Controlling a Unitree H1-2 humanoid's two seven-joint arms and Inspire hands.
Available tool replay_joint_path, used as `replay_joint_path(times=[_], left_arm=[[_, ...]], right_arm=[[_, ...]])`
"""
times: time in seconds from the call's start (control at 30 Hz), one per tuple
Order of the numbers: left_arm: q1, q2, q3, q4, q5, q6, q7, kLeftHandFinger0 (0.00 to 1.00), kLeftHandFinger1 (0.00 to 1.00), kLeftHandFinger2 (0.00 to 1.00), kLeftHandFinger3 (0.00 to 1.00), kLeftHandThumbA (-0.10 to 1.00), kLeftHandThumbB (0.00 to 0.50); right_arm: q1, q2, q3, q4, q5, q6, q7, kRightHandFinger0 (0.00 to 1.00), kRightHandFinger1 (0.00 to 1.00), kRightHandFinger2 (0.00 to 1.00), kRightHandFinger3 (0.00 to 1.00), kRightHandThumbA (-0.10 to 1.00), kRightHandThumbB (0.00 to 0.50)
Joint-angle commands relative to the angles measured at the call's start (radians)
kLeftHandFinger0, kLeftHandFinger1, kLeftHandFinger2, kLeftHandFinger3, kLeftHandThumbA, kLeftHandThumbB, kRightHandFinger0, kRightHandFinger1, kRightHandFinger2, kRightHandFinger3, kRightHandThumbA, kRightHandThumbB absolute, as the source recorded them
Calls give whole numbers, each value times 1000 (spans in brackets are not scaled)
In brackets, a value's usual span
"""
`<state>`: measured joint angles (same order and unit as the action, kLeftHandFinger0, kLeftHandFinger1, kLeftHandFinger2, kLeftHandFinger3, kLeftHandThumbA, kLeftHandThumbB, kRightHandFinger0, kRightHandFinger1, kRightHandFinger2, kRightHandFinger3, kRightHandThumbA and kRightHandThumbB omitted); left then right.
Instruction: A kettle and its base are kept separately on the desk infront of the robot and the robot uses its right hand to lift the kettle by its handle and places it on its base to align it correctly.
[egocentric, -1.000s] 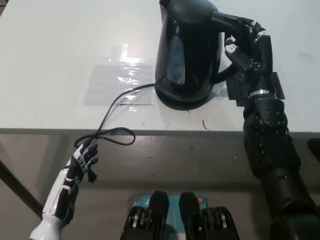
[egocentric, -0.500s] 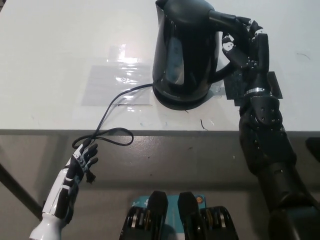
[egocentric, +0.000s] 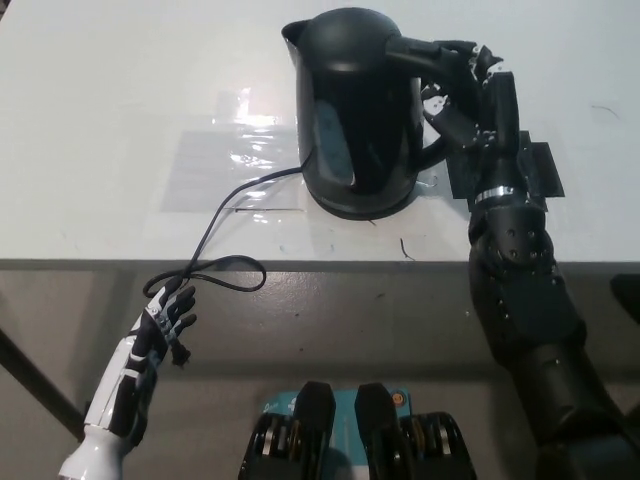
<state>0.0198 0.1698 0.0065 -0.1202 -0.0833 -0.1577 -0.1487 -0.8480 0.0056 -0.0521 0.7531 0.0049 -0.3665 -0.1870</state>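
Over the preceding second the kettle (egocentric: 355, 110) shifted left across the desk (egocentric: 110, 90) and settled over its base (egocentric: 362, 205), from which the cord (egocentric: 230, 225) ran off the front edge. The right hand (egocentric: 465, 95) remained at the handle (egocentric: 430, 60), fingers curled around it, suggesting that placement was essentially complete and only release remained. The left hand (egocentric: 165, 320) hung below the desk edge, fingers loosely apart and holding nothing.

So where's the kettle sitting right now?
In the head view the kettle stands on its base near the desk's front edge, right of centre, with the right hand at its handle.
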Motion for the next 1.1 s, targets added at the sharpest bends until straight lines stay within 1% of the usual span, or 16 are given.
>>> replay_joint_path(times=[0.0,0.17,0.2,0.23,0.27,0.3,0.33,0.37,0.43,0.5,0.6,0.63,0.7,0.83,0.97,1.07], left_arm=[[-18,16,3,-17,-9,-30,-16,1000,1000,1000,1000,1000,134],[-25,18,5,-13,-7,-38,-14,1000,1000,1000,1000,1000,125],[-25,19,6,-16,-6,-34,-13,1000,1000,1000,1000,1000,133],[-25,19,7,-19,-6,-31,-12,1000,1000,1000,1000,1000,134],[-25,20,7,-22,-10,-25,-14,1000,1000,1000,1000,1000,134],[-25,20,6,-23,-11,-24,-15,1000,1000,1000,1000,1000,133],[-25,19,7,-21,-11,-27,-15,1000,1000,1000,1000,1000,126],[-23,20,7,-20,-10,-29,-15,1000,1000,1000,1000,1000,127],[-22,21,7,-18,-11,-30,-16,1000,1000,1000,1000,1000,129],[-23,19,6,-19,-8,-23,-13,1000,1000,1000,1000,1000,140],[-20,20,6,-16,-5,-29,-13,1000,1000,1000,1000,1000,130],[-20,20,6,-14,-4,-33,-13,1000,1000,1000,1000,1000,126],[-20,19,6,-12,-4,-38,-13,1000,1000,1000,1000,1000,124],[-19,19,8,-11,-7,-39,-13,1000,1000,1000,1000,1000,128],[-16,18,9,-17,-7,-40,-11,1000,1000,1000,1000,1000,116],[-17,18,10,-16,-11,-37,-11,1000,1000,1000,1000,1000,122]], right_arm=[[-38,31,51,-82,-33,-5,43,0,209,500,555,-100,110],[-39,23,54,-63,-32,-1,35,0,214,510,572,-100,108],[-37,21,54,-64,-28,10,42,0,243,545,621,-100,107],[-35,19,54,-69,-26,26,44,21,281,594,675,-100,126],[-27,13,52,-86,-12,70,64,174,471,867,918,62,199],[-25,11,52,-91,-5,83,73,204,487,848,886,194,211],[-19,-5,64,-100,8,101,121,706,998,1000,1000,504,448],[-13,-18,72,-108,35,120,179,1000,1000,1000,1000,654,490],[-4,-38,82,-121,76,156,260,1000,1000,1000,1000,711,500],[-4,-55,86,-126,83,164,293,1000,1000,1000,1000,767,500],[-3,-66,75,-127,120,165,328,1000,1000,1000,1000,771,500],[-4,-67,65,-128,142,172,342,1000,1000,1000,1000,743,500],[-5,-66,49,-129,167,180,354,1000,1000,1000,1000,740,500],[-7,-70,35,-127,188,188,364,1000,1000,1000,1000,748,500],[-14,-71,10,-110,228,183,396,1000,1000,1000,1000,740,500],[-15,-69,-2,-114,242,175,406,1000,1000,1000,1000,755,500]])
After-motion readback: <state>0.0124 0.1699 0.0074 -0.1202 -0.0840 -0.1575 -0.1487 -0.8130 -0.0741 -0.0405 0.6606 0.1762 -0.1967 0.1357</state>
